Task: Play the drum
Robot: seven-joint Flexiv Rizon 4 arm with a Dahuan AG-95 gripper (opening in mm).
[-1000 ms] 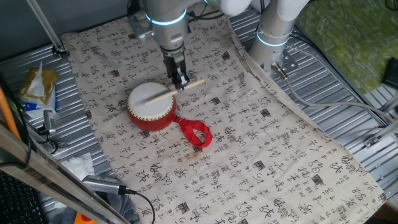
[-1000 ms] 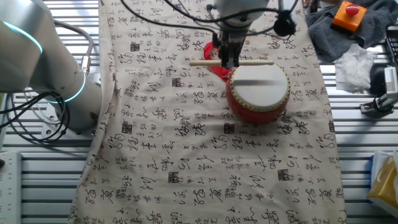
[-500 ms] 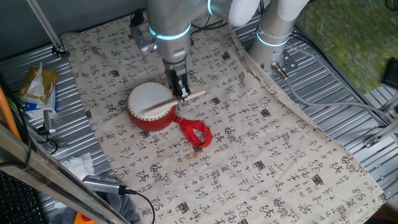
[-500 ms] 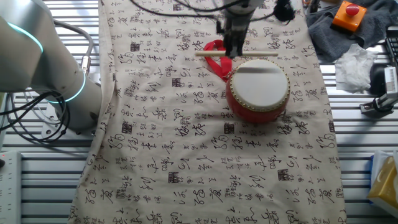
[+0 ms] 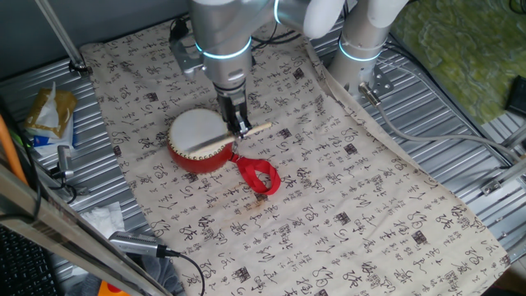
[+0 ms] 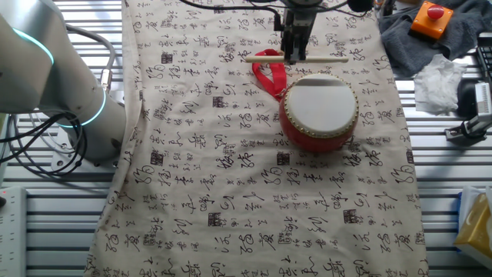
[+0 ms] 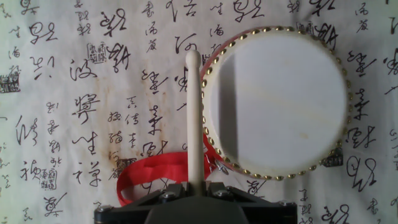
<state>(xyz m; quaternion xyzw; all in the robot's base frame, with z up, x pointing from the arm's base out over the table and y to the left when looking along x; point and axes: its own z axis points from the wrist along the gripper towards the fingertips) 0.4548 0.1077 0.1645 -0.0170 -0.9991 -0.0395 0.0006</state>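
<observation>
The drum (image 5: 199, 140) is squat and red with a white studded drumhead, and it sits on the patterned cloth. It also shows in the other fixed view (image 6: 319, 112) and the hand view (image 7: 277, 99). Its red ribbon loop (image 5: 260, 177) lies on the cloth beside it. My gripper (image 5: 239, 128) is shut on a thin pale wooden stick (image 7: 194, 118). In the hand view the stick runs along the drum's left rim, over the cloth rather than over the drumhead. The gripper (image 6: 296, 55) hangs just beyond the drum's edge.
A cloth printed with black characters (image 5: 329, 189) covers the ribbed metal table. A second arm's white base (image 6: 54, 85) stands at one side. A dark cloth with an orange box (image 6: 430, 19), crumpled tissue (image 6: 442, 77), a tissue packet (image 5: 49, 115) and cables lie around the edges.
The gripper has carried the stick sideways off the drumhead, toward the ribbon side. The stick lay across the head one second ago and now sits beside the rim. The drum has not moved.
</observation>
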